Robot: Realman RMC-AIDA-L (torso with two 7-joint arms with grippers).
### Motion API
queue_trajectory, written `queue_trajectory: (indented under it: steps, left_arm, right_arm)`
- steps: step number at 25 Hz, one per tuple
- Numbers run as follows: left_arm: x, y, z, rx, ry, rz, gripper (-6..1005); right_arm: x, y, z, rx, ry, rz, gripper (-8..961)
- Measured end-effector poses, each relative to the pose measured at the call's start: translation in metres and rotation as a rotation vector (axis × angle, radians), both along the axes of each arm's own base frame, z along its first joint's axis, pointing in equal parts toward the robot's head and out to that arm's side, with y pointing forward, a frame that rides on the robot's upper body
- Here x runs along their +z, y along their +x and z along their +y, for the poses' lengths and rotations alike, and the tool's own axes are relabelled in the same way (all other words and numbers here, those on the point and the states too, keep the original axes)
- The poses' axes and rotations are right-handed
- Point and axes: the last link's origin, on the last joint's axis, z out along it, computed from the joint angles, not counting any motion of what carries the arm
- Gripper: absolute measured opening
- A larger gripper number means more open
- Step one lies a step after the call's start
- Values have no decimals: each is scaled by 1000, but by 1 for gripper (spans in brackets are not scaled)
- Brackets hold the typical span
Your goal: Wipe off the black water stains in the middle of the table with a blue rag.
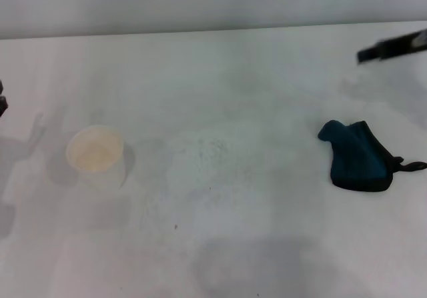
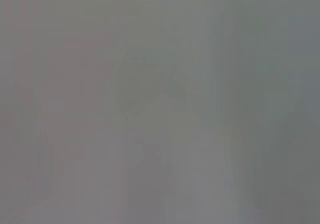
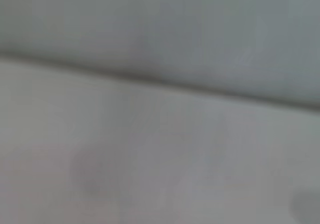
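Right end effector hovers over the white table, its state unclear; blue rag lies below.

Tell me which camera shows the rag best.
The head view: the rag lies crumpled and whole on the table, toward the robot's right. Neither wrist view shows it, only blurred grey surface.

Materials we see on the worktop

We log: worktop, smooth matt white; blue rag, soft crumpled cloth with black edging; cup, matt white, paper-like.
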Motion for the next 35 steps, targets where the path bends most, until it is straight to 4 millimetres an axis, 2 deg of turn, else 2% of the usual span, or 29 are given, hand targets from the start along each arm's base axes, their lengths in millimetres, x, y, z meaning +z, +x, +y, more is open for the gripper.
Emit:
queue_trajectory:
  steps: [3, 9, 14, 20, 28, 35]
  left_arm:
    - [-1, 1, 4, 8, 1, -4, 878]
    - [-2, 8, 9, 2, 15, -45, 879]
    - [0, 8, 12, 9, 24, -47, 879]
    - [3, 8, 15, 20, 55, -67, 879]
    - [4, 9, 15, 18, 63, -71, 879]
    - [2, 8, 12, 24, 64, -75, 879]
  right_arm:
    - [20, 14, 0, 66, 115, 63, 395]
    - [35, 54, -10, 170, 347, 170, 401]
    - [28, 89, -23, 211, 537, 245, 402]
    - [18, 121, -48, 255, 761, 202, 402]
    - [-11, 128, -74, 329, 923, 78, 401]
    - [-36, 128, -86, 333, 901, 8, 402]
